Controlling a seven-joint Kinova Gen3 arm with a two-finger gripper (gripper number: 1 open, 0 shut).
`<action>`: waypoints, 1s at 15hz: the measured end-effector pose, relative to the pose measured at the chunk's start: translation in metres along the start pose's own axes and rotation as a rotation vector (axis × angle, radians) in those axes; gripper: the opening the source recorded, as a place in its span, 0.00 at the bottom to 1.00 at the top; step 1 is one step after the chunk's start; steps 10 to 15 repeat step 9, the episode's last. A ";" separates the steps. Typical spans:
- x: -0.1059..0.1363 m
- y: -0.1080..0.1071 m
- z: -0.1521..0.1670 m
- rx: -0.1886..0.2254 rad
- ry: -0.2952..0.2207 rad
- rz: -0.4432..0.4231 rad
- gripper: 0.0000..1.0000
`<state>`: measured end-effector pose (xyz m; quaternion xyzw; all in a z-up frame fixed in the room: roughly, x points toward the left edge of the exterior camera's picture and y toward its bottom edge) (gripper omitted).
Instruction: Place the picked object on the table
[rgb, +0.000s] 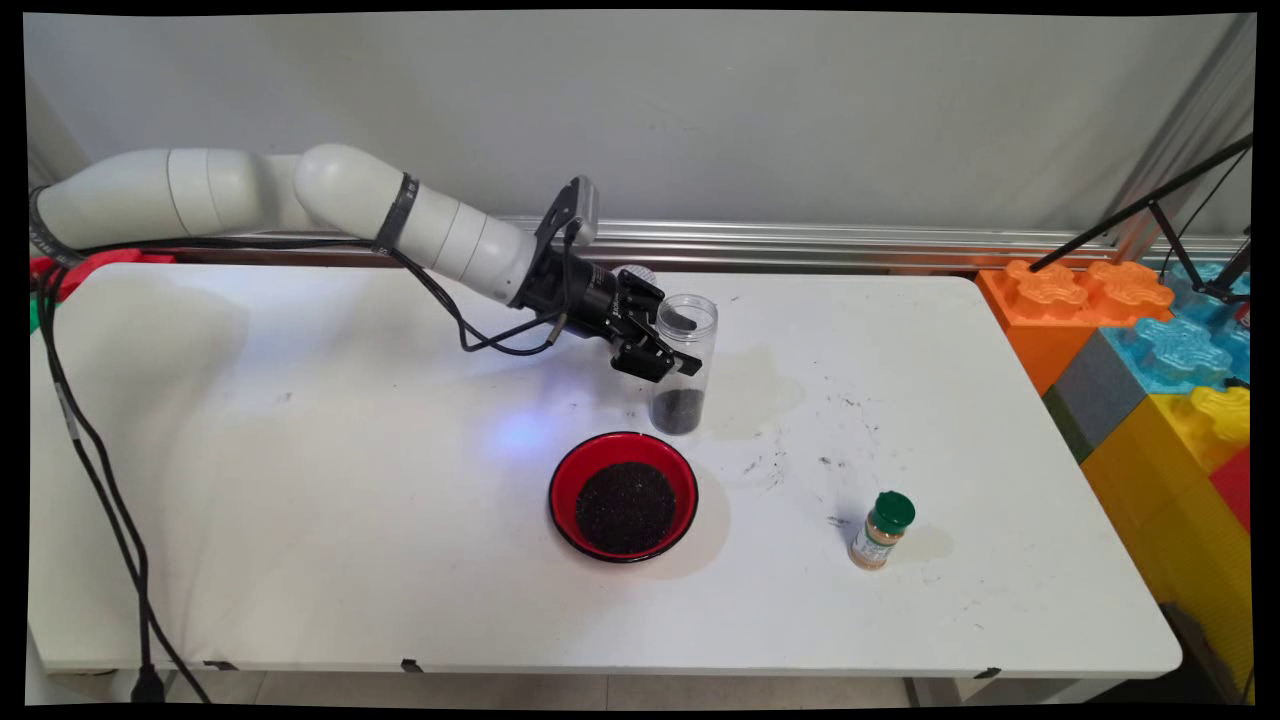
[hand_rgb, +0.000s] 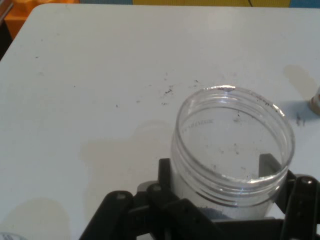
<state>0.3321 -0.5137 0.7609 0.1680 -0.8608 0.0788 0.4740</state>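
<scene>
My gripper (rgb: 668, 352) clamps the upright clear jar (rgb: 684, 365) (open-mouthed) | red bowl (rgb: 624, 497) just below-left of jar

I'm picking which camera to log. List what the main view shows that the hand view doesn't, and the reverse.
Only the main view shows the red bowl of dark grains, the green-capped spice bottle, and the dark grains at the clear jar's bottom. Only the hand view looks into the jar's open mouth, its inner wall flecked with specks. Both show the hand shut on the jar, and the white table.
</scene>
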 end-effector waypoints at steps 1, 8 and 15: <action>-0.001 0.000 0.001 0.001 0.000 0.001 0.00; -0.004 -0.001 0.004 0.006 0.001 0.003 1.00; -0.004 0.000 0.003 0.006 0.002 0.002 1.00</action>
